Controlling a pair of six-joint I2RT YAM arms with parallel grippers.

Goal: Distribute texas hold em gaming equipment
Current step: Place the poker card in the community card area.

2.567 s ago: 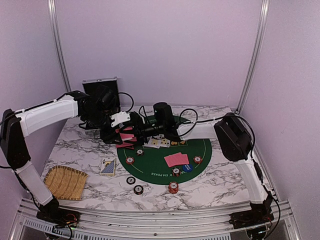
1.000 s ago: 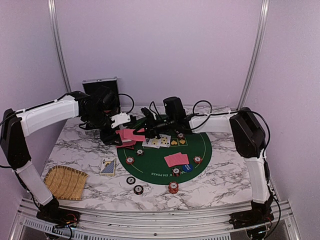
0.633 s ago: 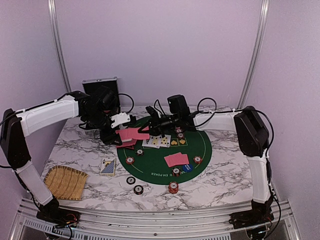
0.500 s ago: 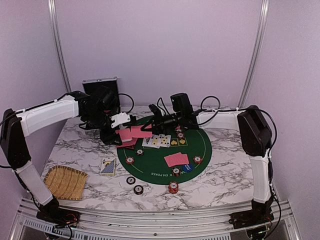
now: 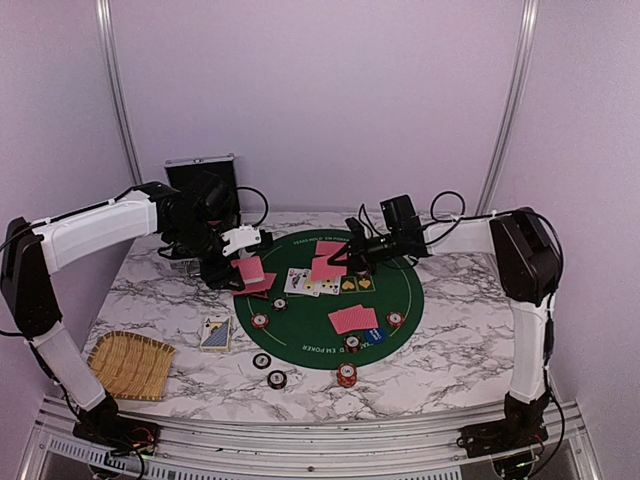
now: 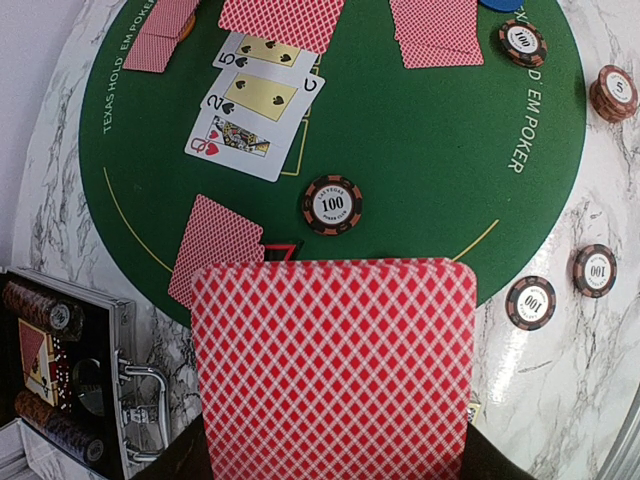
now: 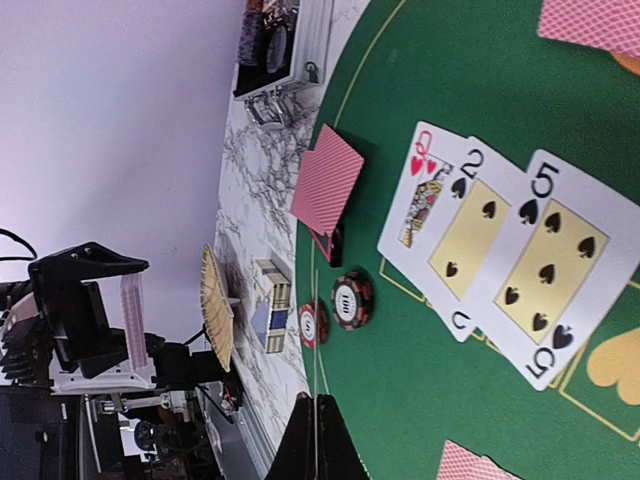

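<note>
Resting nearest on marble table (image 5: 440, 370), poker chips (image 5: 346, 376). Farther, left gripper (image 5: 236, 266) clamped on red-backed deck (image 6: 335, 370), backs up, leading edge toward green mat (image 5: 300, 322), long axis unclear. Slightly farther, right gripper (image 5: 350, 257) pinched shut on one card (image 5: 325, 269), flat, back up, above face-up cards (image 6: 255, 95).

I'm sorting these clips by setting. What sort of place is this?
Probably a robot test cell dressed as a poker table: plain lilac walls with metal rails, a marble-look tabletop, and a green Texas Hold'em mat with cards and chips laid out.
</note>
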